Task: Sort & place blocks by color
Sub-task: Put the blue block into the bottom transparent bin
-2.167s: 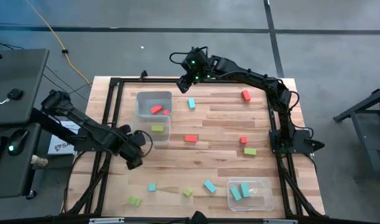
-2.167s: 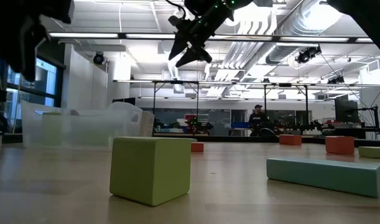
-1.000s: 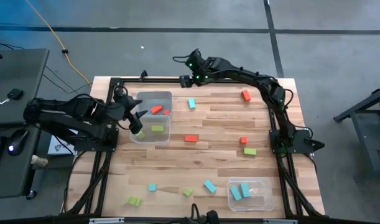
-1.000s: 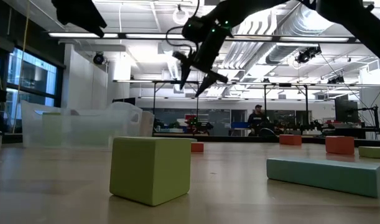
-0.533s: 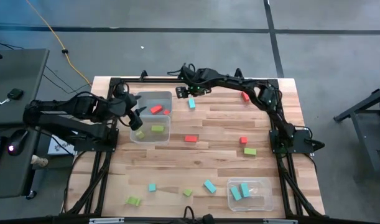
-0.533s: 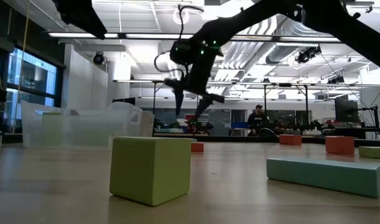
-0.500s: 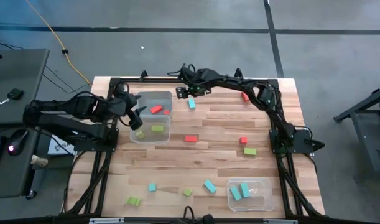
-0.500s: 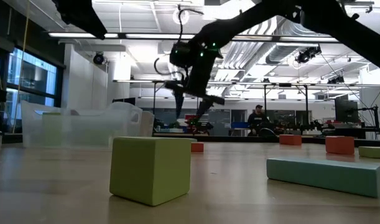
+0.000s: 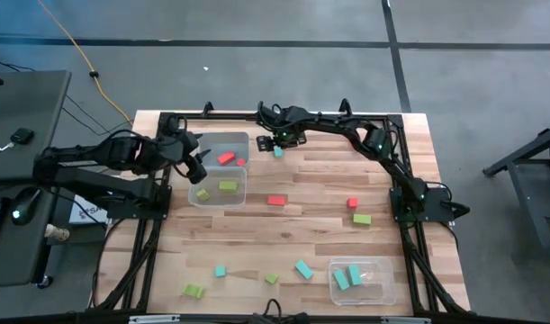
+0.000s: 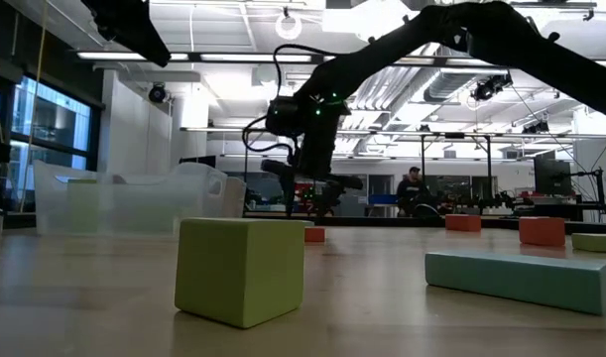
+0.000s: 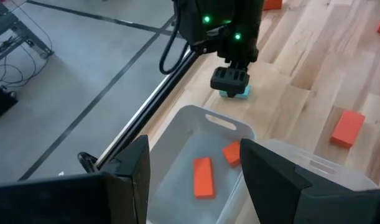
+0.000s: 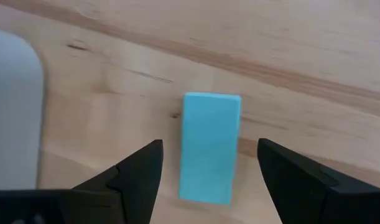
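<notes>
Teal bar (image 12: 209, 147) lies flat on the table (image 9: 311, 225) near the tub with red blocks (image 9: 222, 148). Right gripper (image 12: 208, 186) straddles it, fingers apart, lined up to pinch its long sides. Left gripper (image 11: 196, 171) waits above that tub, fingers apart, empty.

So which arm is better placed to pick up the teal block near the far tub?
The right. Its gripper is open right above the teal block, one finger on each side. The left gripper hovers over the tubs, away from it.
</notes>
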Motion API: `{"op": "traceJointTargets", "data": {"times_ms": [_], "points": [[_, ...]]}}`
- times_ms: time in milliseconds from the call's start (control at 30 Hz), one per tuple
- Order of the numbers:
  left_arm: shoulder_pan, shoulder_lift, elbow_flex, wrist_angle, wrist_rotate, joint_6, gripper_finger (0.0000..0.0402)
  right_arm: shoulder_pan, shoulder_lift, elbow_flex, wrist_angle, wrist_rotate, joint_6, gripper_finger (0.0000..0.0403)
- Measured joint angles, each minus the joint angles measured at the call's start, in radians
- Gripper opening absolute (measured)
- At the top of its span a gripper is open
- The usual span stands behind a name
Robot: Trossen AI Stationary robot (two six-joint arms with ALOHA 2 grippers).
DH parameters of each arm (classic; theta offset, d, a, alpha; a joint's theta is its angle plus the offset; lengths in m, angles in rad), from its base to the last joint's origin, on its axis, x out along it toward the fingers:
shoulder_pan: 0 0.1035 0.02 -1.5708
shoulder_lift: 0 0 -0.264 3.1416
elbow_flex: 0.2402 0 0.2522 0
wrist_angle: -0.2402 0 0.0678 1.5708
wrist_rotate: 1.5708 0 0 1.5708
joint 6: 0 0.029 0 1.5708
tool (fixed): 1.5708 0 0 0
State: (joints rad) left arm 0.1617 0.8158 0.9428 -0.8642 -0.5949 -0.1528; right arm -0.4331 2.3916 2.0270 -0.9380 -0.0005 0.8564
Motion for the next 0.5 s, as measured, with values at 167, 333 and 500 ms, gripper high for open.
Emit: {"op": "traceJointTargets", "data": {"times_ms": [167, 333, 500], "points": [[0.018, 0.0, 0.0, 0.0, 0.004, 0.0, 0.0181, 0.002, 0.0, 0.0, -0.019, 0.004, 0.0, 0.0251], [0.035, 0.0, 0.0, 0.0, 0.007, 0.0, 0.0181, 0.002, 0.0, 0.0, -0.045, -0.009, 0.022, 0.0229], [0.05, 0.0, 0.0, 0.0, 0.008, 0.0, 0.0181, 0.002, 0.0, 0.0, -0.017, -0.004, 0.002, 0.0202]]}}
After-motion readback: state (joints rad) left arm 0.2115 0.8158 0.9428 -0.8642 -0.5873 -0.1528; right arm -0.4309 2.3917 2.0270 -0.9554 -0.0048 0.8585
